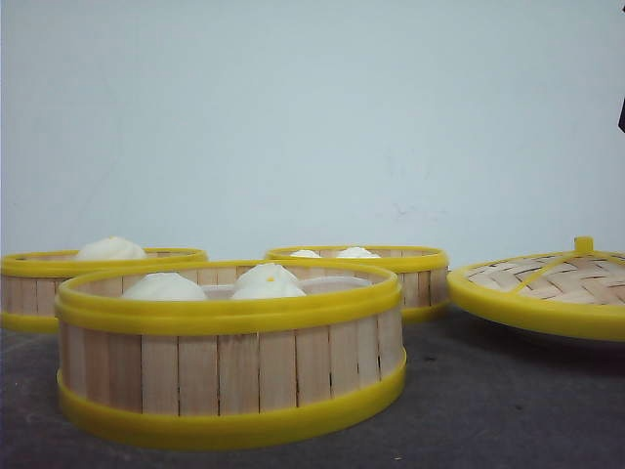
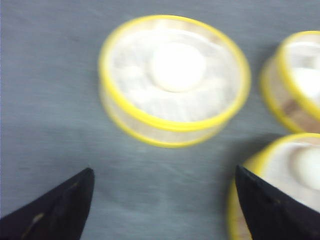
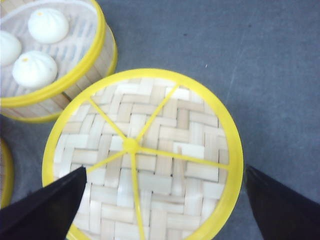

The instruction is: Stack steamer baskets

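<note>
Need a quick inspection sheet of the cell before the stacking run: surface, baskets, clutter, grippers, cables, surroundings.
Surface: dark grey tabletop, no spills seen.
Job's things: three steamer baskets, none stacked. Near basket in front, left basket and back basket behind it. All hold white buns; the left wrist view is blurred.
Clutter: woven lid lies to the right, apart from the baskets, with one edge tilted up.
Grippers: left gripper open above the table between baskets, holding nothing. Right gripper open above the lid, holding nothing.
Cables: nothing seen.
Surroundings: plain pale wall; a dark object barely shows at the front view's right edge, unidentifiable.
</note>
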Controlling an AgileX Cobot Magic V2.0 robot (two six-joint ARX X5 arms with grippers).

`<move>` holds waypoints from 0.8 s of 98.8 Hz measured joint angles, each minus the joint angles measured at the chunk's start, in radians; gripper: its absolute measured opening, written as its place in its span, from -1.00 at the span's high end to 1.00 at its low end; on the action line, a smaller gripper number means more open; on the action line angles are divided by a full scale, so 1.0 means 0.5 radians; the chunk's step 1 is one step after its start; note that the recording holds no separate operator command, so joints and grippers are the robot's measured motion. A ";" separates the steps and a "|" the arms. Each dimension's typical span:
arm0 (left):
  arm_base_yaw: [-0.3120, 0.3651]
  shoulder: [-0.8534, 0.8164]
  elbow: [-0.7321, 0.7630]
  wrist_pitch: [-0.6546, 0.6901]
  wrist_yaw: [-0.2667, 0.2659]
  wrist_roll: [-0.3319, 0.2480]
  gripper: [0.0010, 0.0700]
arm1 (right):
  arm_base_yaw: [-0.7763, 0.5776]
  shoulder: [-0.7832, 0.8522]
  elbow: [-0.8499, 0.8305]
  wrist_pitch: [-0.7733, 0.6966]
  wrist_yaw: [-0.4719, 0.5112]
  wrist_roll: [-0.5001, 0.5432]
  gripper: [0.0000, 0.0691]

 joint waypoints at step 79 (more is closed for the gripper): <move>-0.262 0.438 0.000 0.070 0.189 -0.113 -0.57 | 0.117 0.158 0.046 0.278 -0.092 0.049 -0.98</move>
